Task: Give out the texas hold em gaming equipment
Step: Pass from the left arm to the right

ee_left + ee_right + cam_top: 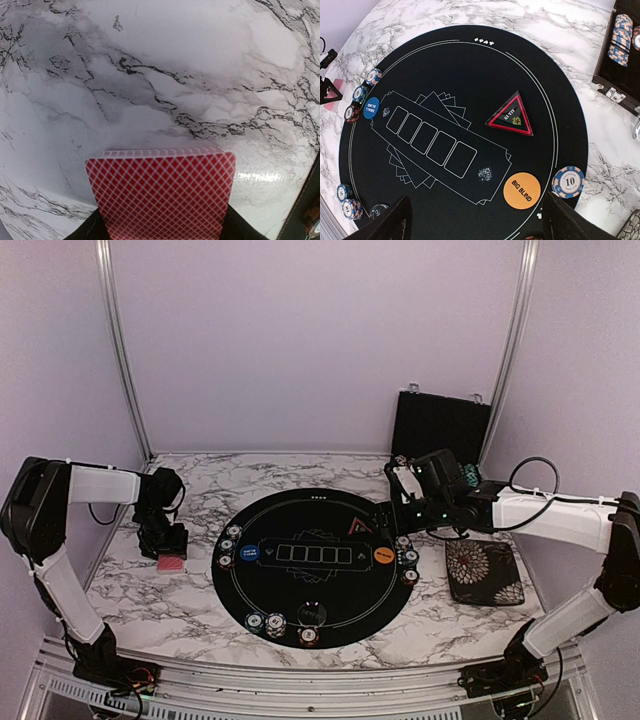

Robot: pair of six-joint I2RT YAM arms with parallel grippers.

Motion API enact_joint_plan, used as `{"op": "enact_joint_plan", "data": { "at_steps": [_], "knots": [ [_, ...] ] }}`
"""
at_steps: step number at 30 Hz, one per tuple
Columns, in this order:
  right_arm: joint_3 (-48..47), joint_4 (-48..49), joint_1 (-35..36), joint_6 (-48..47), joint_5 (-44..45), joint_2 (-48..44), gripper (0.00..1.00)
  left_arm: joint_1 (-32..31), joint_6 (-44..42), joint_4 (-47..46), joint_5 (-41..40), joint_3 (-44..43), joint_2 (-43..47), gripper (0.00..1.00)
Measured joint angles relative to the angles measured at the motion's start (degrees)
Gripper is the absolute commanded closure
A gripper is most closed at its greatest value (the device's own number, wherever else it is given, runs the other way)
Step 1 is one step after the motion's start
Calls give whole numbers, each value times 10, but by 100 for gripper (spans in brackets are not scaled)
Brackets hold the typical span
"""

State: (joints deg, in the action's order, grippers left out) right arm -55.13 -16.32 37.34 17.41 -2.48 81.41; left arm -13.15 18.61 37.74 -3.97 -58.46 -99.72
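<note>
A red-backed deck of playing cards (pixel 160 195) lies on the marble at the left (pixel 171 563), and my left gripper (pixel 160 236) is shut on it, a finger against each side. Over the right rim of the round black mat (pixel 300 515) my right gripper (pixel 476 216) hangs open with nothing in it (pixel 405 502). Beneath it sit the orange BIG BLIND button (pixel 522 190) and a blue chip stack (pixel 568 181). The blue SMALL BLIND button (pixel 371 107) and chip stacks (pixel 360 93) sit at the mat's left rim. More chips (pixel 275 624) and a black button (pixel 314 613) lie at the near rim.
A black-and-red triangular ALL IN marker (pixel 511 115) rests on the mat. The black chip case (pixel 440 425) stands open at the back right with chips inside (pixel 620 37). A floral black pad (pixel 484 571) lies right of the mat. Walls close in on both sides.
</note>
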Motion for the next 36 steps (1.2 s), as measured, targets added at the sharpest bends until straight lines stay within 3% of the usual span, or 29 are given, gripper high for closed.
{"op": "enact_joint_plan", "data": {
  "at_steps": [27, 36],
  "knots": [
    [-3, 15, 0, 28, -34, 0, 13, -23, -37, 65, 9, -7, 9, 46],
    [-29, 33, 0, 51, -73, 11, 14, -57, -36, 94, 15, -7, 39, 46]
  ]
}}
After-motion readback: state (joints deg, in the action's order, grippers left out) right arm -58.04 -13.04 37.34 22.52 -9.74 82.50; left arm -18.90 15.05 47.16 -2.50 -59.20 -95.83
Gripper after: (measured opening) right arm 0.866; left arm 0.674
